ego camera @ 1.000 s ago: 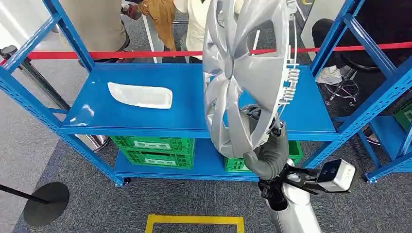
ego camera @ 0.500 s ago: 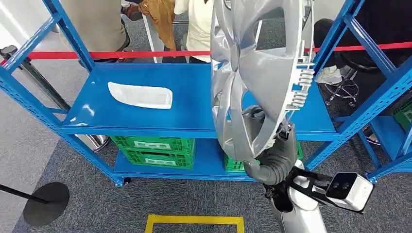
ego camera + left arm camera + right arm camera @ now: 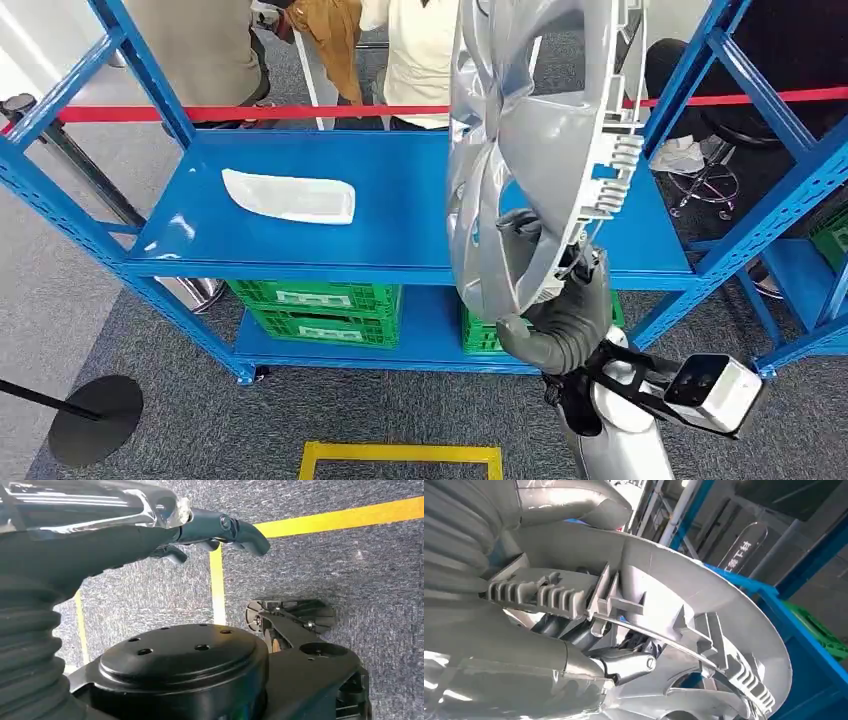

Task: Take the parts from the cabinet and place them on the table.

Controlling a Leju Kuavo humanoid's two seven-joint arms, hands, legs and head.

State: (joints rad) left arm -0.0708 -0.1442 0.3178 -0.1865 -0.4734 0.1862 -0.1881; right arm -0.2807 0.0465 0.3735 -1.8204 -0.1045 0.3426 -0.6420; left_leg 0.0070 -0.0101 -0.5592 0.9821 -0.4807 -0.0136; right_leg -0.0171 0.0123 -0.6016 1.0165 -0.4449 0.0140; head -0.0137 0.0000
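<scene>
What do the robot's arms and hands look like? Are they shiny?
A bit! The right arm is smooth silver, with a white camera box clipped on. Its robot hand has a grey ribbed cover. The left robot hand has a ribbed cover and dark, glossy fingers.

The right hand (image 3: 560,300) holds the silver wheel cover (image 3: 530,150) upright, right before the blue shelf (image 3: 400,215) — its upright post (image 3: 690,70) stands just beyond to the right. Left of the hand lies bare shelf, then a white part (image 3: 290,196) — well apart.
</scene>
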